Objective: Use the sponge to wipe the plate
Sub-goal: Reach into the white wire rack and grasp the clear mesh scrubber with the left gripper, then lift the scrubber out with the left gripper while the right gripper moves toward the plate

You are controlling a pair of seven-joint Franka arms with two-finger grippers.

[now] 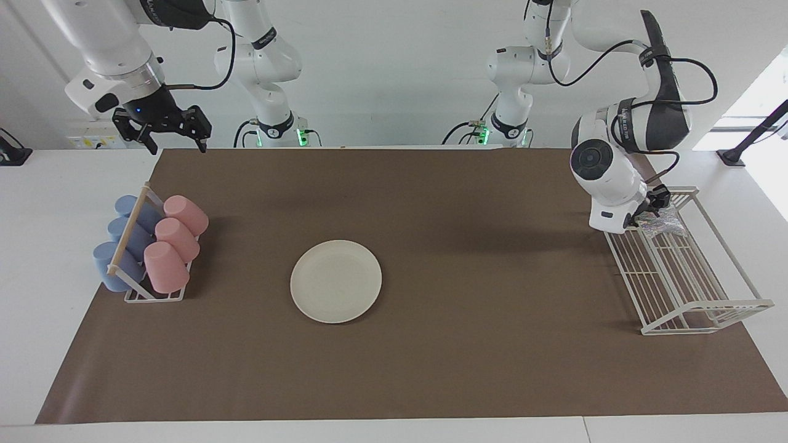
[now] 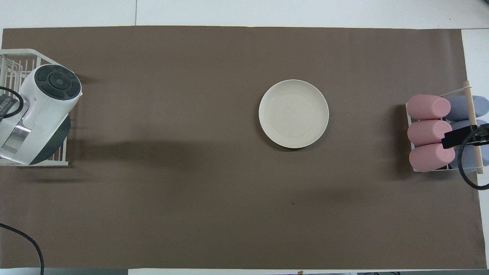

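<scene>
The cream-white plate (image 1: 335, 281) (image 2: 293, 113) lies bare on the brown mat near the table's middle. The silvery sponge (image 1: 666, 223) rests in the white wire rack (image 1: 692, 289) at the left arm's end, at the rack's end nearest the robots. My left gripper (image 1: 651, 208) reaches down into that rack end and is shut on the sponge's edge. In the overhead view the left arm's wrist hides both gripper and sponge. My right gripper (image 1: 163, 130) waits open in the air above the mat's corner by the cup rack.
A holder with pink and blue cups (image 1: 151, 246) (image 2: 439, 131) stands at the right arm's end of the mat. The wire rack (image 2: 11, 61) shows partly under the left arm in the overhead view. The brown mat (image 1: 468, 344) covers most of the table.
</scene>
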